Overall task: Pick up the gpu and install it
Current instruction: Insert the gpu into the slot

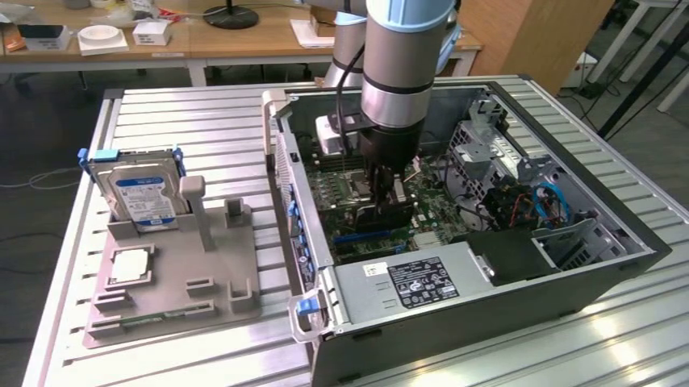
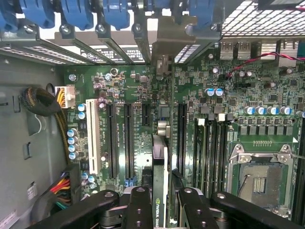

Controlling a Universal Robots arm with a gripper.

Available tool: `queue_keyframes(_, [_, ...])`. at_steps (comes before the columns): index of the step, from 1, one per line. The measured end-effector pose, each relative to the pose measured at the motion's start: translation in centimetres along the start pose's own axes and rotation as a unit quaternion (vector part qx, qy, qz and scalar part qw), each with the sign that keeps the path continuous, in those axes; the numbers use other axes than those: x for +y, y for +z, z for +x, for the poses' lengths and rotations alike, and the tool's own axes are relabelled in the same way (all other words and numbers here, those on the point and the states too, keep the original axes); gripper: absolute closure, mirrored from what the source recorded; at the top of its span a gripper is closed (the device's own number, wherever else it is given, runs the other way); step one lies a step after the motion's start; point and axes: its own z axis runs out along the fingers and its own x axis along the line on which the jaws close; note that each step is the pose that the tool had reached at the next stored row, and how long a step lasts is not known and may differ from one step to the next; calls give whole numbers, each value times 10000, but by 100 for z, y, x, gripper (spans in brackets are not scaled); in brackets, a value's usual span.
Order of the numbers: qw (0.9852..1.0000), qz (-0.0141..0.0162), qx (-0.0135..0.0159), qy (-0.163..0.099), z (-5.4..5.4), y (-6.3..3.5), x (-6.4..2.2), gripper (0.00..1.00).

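Pickup done: gripper (image 1: 386,193) pinches the gpu (image 2: 160,167) edge-on inside the computer case (image 1: 485,322), just above the motherboard (image 2: 133,90) slots. Seating looks unfinished.

The gpu (image 1: 388,214) (image 2: 160,179) stands on its long edge inside the open computer case (image 1: 635,242), pinched on both faces by the gripper (image 1: 390,187) (image 2: 159,202) low over the green motherboard (image 1: 436,216). Seen from the wrist it is a thin dark sliver (NVIDIA lettering shows by the fingers), lined up with the long black expansion slots (image 2: 127,138). Its silvery bracket (image 2: 167,36) points at the case's rear openings.
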Motion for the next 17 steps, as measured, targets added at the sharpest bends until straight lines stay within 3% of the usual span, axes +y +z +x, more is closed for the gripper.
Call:
queue_keyframes(6, [10000, 4, -1, 1, -13, 10, 5, 74])
queue_keyframes(10, [10000, 35, -3, 1, -19, 24, 25, 74])
queue_keyframes(17, [10000, 39, -2, 1, -19, 40, 37, 74])
